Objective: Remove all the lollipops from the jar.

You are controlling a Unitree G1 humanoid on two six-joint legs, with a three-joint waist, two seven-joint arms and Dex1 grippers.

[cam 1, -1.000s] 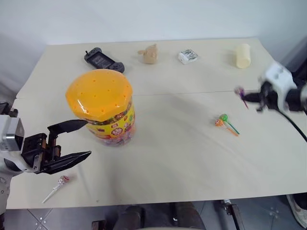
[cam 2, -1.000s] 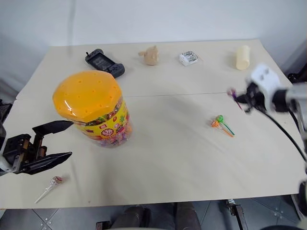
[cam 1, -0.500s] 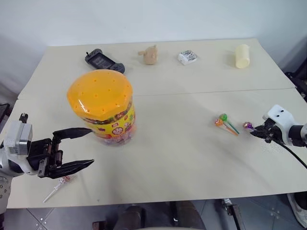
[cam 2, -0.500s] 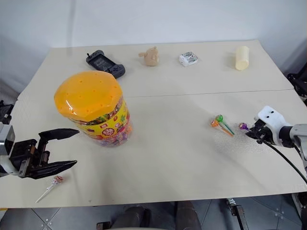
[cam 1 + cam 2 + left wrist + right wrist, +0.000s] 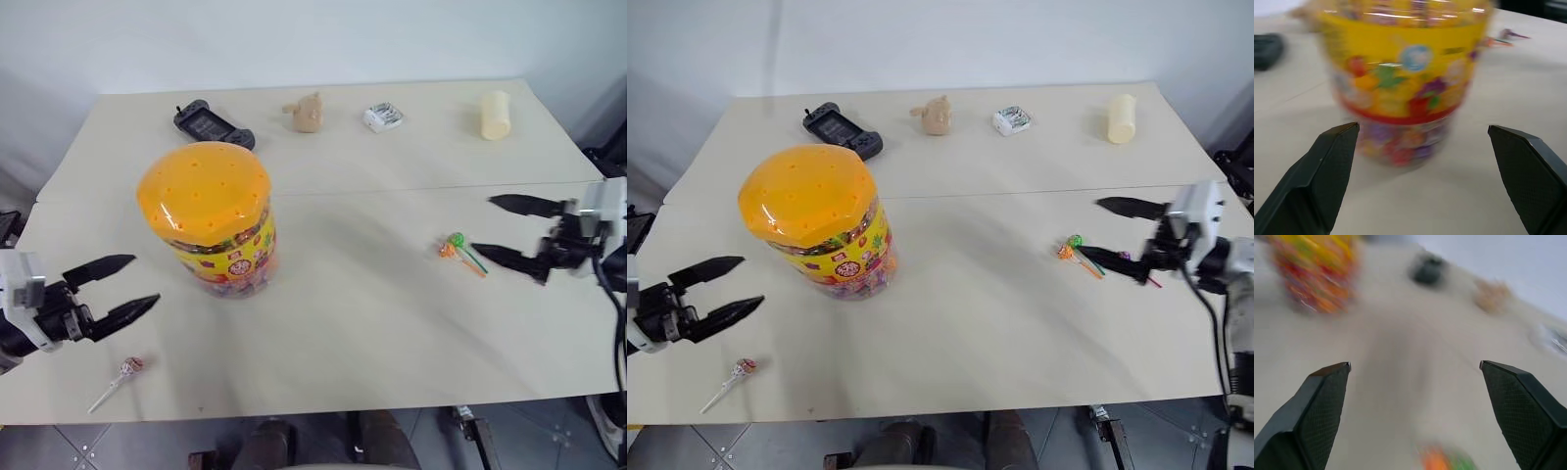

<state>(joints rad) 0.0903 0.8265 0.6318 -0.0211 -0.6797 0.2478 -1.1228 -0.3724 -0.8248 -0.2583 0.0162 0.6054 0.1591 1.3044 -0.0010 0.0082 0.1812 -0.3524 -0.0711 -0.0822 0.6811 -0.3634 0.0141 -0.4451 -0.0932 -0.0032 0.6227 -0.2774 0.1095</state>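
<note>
Yellow candy-picture label (image 5: 227, 257), writing unreadable

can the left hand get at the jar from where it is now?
Probably yes. The left hand is open beside the jar, fingers pointing toward it, with only bare table between them.

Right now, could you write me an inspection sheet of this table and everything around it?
Surface: beige table, seam across the middle.
Job's things: jar upright, orange lid on; white-stick lollipop near front left edge; green and orange lollipops together at right; purple one by the right pincer.
Clutter: game controller, tan lump, white packet, pale-yellow cylinder along the far side.
Pincers: left pincer open, empty; right pincer open, empty.
Cables: black cable from the right arm.
Surroundings: pale wall, tiled floor.
</note>
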